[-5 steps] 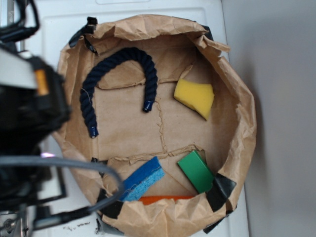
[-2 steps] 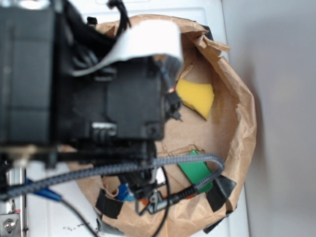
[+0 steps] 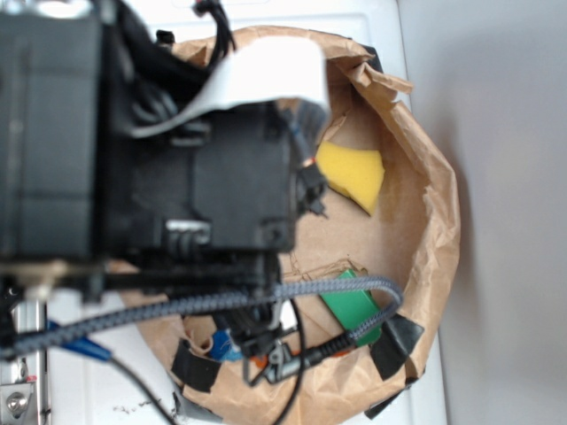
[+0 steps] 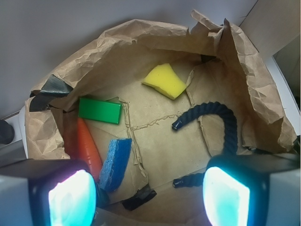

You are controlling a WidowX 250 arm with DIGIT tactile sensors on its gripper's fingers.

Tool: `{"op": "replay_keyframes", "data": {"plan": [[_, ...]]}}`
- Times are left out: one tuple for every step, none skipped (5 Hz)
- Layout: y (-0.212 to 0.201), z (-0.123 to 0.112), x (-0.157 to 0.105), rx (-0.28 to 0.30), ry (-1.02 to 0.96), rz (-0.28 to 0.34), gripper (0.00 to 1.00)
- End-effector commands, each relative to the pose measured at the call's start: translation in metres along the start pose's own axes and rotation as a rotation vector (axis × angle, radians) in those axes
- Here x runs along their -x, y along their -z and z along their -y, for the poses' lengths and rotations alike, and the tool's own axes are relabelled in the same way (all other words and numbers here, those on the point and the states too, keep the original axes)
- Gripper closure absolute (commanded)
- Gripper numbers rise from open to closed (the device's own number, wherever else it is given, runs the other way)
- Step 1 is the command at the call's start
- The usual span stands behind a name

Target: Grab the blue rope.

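Brown paper tub [image 4: 254, 84]: crumpled kraft paper, rolled-down walls, black tape patches on rim; landmark for all below. Exterior view shows its right wall [image 3: 434, 204].
Robot arm [image 3: 151, 159]: black body, blocks most of the tub's left half in exterior view; white flat ribbon cable over top, grey braided cable [image 3: 292, 290] looping across tub's lower part.
Gripper [image 4: 150, 195]: above the tub's near edge in wrist view, two glowing cyan finger pads [image 4: 70, 200] wide apart, jaws released, nothing between them.
Blue rope [image 4: 221, 120]: dark navy twisted, arched, on tub floor at right side in wrist view; one capped end near floor centre, other end near the right pad, partly hidden behind it. Not visible in exterior view, arm covers it.
Orange piece [image 4: 87, 146]: long, tapered, against tub's left wall, beside blue sponge.
Blue sponge [image 4: 116, 160]: tub floor lower left, tilted.
Green block [image 4: 100, 110]: flat, tub floor left, just above orange piece.
Yellow sponge [image 4: 164, 81]: tub floor at far side, well apart from rope.
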State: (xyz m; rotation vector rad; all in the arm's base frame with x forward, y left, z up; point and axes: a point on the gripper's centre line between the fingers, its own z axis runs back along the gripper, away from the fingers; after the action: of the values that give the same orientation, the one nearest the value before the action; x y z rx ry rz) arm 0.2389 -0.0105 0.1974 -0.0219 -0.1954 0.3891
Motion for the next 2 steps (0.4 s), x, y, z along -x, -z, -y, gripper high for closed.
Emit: {"op": "replay_keyframes", "data": {"plan": [[-0.012,0.001,-0.007,0.019,0.000,0.042,0.00],[0.009,0.003,-0.018,0.005,-0.210,0.023,0.00]]}}
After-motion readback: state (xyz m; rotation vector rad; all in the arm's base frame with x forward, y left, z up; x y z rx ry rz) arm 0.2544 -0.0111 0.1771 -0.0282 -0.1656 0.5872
